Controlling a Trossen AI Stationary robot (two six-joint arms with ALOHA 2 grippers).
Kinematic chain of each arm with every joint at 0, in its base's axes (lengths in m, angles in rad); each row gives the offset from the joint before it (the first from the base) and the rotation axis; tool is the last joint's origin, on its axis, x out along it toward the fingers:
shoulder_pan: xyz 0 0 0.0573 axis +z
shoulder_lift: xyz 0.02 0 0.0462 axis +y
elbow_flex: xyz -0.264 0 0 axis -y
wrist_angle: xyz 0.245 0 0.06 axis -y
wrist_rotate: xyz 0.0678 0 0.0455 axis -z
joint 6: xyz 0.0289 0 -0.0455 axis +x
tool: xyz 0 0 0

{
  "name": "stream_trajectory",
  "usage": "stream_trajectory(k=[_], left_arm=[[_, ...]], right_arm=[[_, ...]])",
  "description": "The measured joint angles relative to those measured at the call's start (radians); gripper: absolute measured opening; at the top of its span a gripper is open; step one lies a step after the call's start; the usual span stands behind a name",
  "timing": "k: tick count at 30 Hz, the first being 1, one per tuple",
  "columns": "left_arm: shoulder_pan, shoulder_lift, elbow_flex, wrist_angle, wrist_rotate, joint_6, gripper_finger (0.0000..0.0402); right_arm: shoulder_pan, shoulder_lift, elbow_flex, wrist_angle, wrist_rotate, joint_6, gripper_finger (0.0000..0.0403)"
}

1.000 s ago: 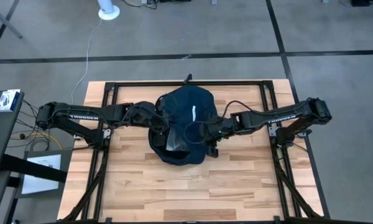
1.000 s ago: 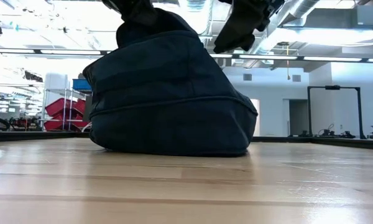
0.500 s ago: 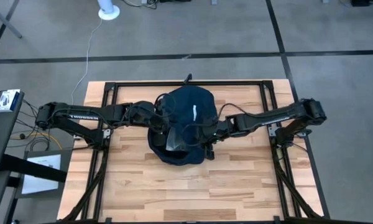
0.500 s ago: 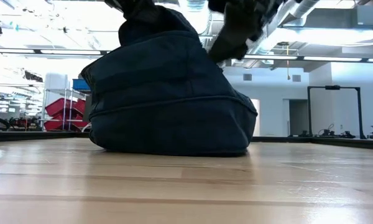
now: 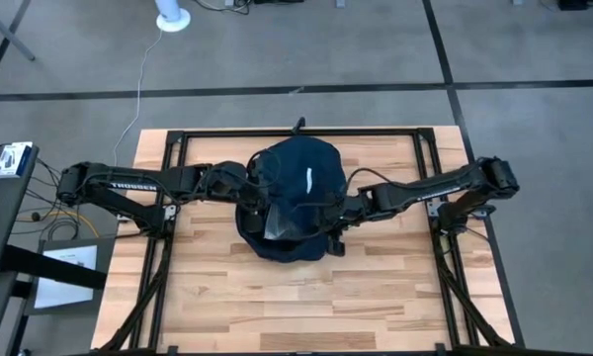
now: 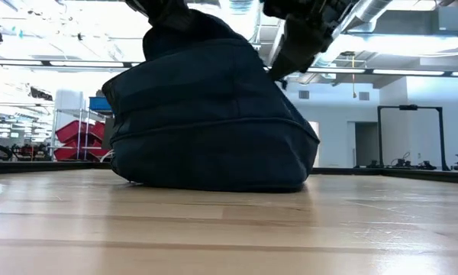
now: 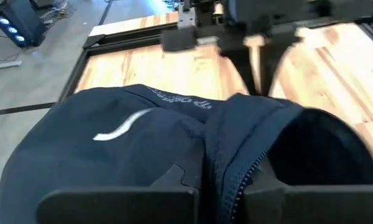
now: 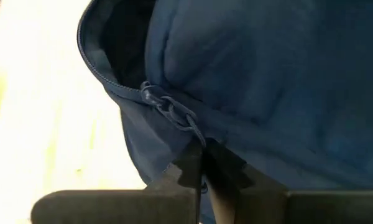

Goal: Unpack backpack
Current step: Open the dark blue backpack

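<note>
Two dark jointed arms, white TROSSEN lettering on links, thin black cables looped alongside.

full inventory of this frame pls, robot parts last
backpack: one, dark navy with a short white stripe, middle of the table, its opening gaping toward the front.
zipper pull: one, dark blue cord, hanging at the backpack's open edge.
table: one, light wood slats in a black frame.
white round base: one, on the grey floor beyond the table.
left gripper: one, dark, shut on the backpack's zipper edge at its left side.
right gripper: one, dark, shut on the zipper pull's cord at the backpack's right front.
</note>
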Motion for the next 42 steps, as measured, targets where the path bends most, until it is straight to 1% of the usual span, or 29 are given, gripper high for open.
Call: stream_trajectory(k=[6,14,18,23,26,28,31,33,38,42], left_arm=[[-0.009,0.000,0.000,0.035,0.077,0.000,0.0000],[-0.035,-0.014,0.000,0.039,0.078,0.000,0.0000],[-0.041,-0.045,0.001,0.045,0.074,0.001,0.0000],[-0.025,-0.050,0.001,-0.014,-0.005,-0.033,0.0000],[-0.019,-0.035,0.001,-0.015,-0.017,-0.070,0.0004],[-0.023,-0.031,0.001,-0.021,-0.014,-0.076,0.0018],[-0.031,-0.019,0.001,-0.020,-0.005,-0.091,0.0052],[-0.033,-0.016,0.000,-0.071,-0.006,-0.110,0.0082],[-0.034,-0.010,0.000,-0.125,-0.032,-0.149,0.0168],[-0.034,-0.015,0.019,-0.158,-0.032,-0.129,0.0222]], right_arm=[[-0.023,-0.051,0.000,-0.098,0.055,0.017,0.0002],[-0.068,-0.055,0.000,-0.180,0.061,0.040,0.0001],[-0.079,-0.055,0.000,-0.143,0.061,0.044,0.0001],[-0.055,-0.055,0.000,-0.033,0.058,0.040,0.0000],[-0.041,-0.054,0.000,-0.013,0.055,0.038,0.0000],[-0.035,-0.054,0.000,-0.017,0.054,0.038,0.0000],[-0.032,-0.054,0.000,-0.018,0.054,0.043,0.0000],[-0.025,-0.054,0.000,-0.018,0.054,0.049,0.0000],[-0.018,-0.054,0.000,-0.018,0.053,0.062,0.0000],[-0.018,-0.054,0.000,-0.017,0.053,0.065,0.0000]])
